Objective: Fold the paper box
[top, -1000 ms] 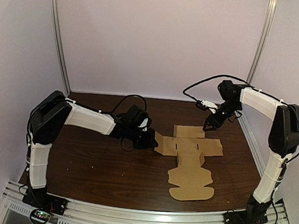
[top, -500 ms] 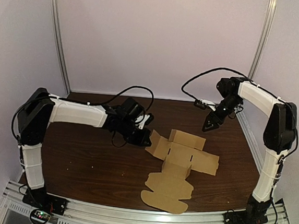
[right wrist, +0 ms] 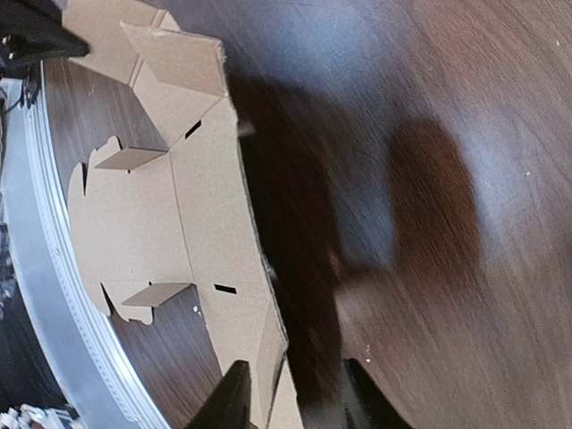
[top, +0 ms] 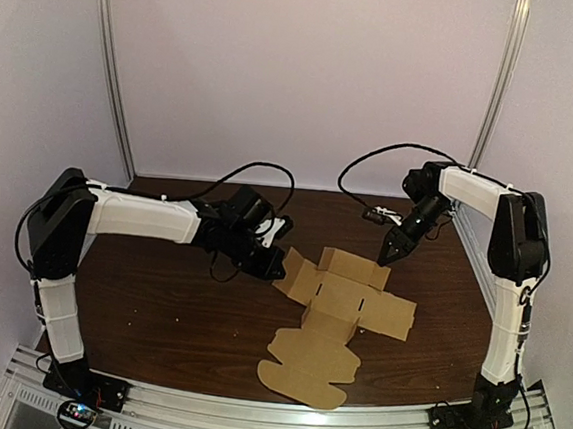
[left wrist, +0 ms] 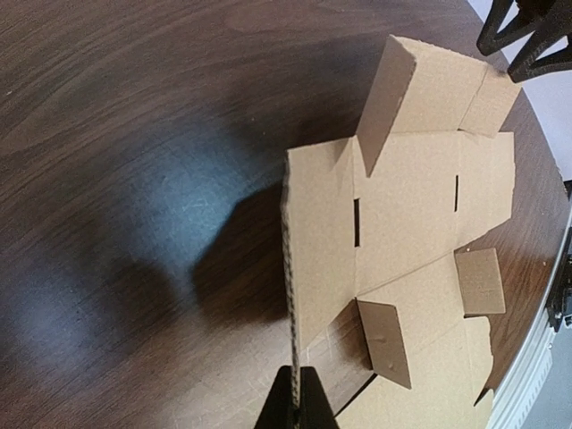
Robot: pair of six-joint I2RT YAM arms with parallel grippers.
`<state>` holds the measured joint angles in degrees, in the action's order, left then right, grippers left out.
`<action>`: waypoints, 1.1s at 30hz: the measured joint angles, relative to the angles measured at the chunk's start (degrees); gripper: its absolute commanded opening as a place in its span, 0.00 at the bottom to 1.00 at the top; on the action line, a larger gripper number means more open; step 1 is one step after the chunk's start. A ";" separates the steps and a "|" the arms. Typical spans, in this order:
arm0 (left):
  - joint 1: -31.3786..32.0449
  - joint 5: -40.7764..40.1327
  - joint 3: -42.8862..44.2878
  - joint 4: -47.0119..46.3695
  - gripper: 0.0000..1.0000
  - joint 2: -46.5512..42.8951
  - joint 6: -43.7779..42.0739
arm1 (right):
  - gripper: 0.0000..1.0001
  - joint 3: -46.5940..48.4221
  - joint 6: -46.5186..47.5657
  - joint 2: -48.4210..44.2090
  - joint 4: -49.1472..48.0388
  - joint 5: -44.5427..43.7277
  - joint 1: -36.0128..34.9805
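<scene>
A flat brown cardboard box blank (top: 343,310) lies on the dark wooden table (top: 158,304), with several flaps partly raised. My left gripper (top: 278,268) is shut on the edge of the blank's left flap. In the left wrist view that corrugated edge runs straight into the closed tips (left wrist: 296,404), and the rest of the blank (left wrist: 411,197) spreads to the right. My right gripper (top: 387,255) hovers open at the blank's back flap. In the right wrist view its fingertips (right wrist: 293,398) stand apart, with the edge of the blank (right wrist: 179,206) between them, close to one finger.
An aluminium rail (top: 279,415) runs along the table's near edge, close to the blank's rounded front flap. White walls with metal posts (top: 113,79) close in the back and sides. A black cable (top: 371,162) loops off the right arm.
The left gripper has dragged the blank leftward and toward the near edge, turning it somewhat. The right gripper has come down and left to the back flap.
</scene>
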<state>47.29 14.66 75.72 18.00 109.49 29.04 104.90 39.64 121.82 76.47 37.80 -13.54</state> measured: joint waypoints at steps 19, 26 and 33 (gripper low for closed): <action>0.07 -1.44 -2.25 -2.89 0.00 -1.20 0.20 | 0.25 4.31 -1.90 2.49 0.50 1.97 -2.91; 0.07 -1.84 -2.99 -3.39 0.00 -1.31 0.20 | 0.19 7.04 -1.60 6.08 0.28 2.01 -5.03; 0.07 -2.10 -3.30 -3.41 0.00 -1.31 0.20 | 0.17 7.04 -0.85 6.03 0.31 0.98 -4.96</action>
<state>47.35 12.56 72.42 14.59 108.18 29.23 111.94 38.79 127.85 76.77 38.79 -18.50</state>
